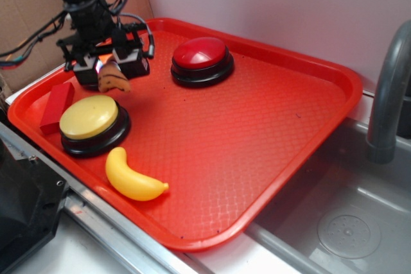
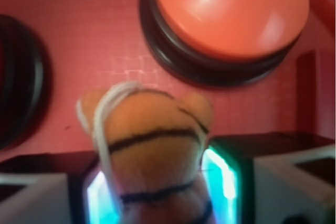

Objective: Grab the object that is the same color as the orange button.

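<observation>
Red plastic tray (image 1: 270, 133) beside a grey sink fills your exterior view. Upper left: black gripper (image 1: 109, 65), jaws pinching the small orange-tan striped toy (image 1: 114, 78), held off the tray. Wrist view, upper right: round orange-capped button (image 2: 228, 11). Lower left: yellow-capped button (image 1: 90, 119), yellow banana (image 1: 131, 179).

You see the tray (image 1: 308, 94) beside the sink (image 1: 347, 222). On it, one button (image 1: 201, 59) sits at twelve o'clock, another button (image 1: 93, 123) at nine, the banana (image 1: 133, 176) at seven, the block (image 1: 56, 107) just left.
</observation>
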Robot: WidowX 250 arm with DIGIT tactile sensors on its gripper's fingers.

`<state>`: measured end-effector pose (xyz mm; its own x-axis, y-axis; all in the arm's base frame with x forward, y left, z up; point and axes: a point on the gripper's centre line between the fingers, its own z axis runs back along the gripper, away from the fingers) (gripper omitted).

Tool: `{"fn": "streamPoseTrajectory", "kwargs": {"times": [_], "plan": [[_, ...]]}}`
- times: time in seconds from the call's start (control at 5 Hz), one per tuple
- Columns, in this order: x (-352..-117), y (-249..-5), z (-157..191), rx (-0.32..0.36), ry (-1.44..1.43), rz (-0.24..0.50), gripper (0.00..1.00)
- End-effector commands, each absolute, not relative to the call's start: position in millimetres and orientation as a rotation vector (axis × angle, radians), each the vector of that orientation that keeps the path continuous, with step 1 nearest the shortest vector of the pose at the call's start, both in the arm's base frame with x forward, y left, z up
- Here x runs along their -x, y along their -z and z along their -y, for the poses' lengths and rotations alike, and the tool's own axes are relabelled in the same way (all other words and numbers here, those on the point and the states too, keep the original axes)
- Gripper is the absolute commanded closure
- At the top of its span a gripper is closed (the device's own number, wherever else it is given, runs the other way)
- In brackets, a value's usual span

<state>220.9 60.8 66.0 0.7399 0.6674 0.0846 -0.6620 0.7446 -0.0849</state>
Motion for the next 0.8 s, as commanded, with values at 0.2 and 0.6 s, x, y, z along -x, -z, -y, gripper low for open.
{"fn": "streamPoseTrajectory", "kwargs": {"times": [0.2,0.6], "plan": [[-204,-179,-15,0.156,-0.356,0.177,1.0],[-196,-167,-4,0.137,-0.4,0.147,1.0]]}}
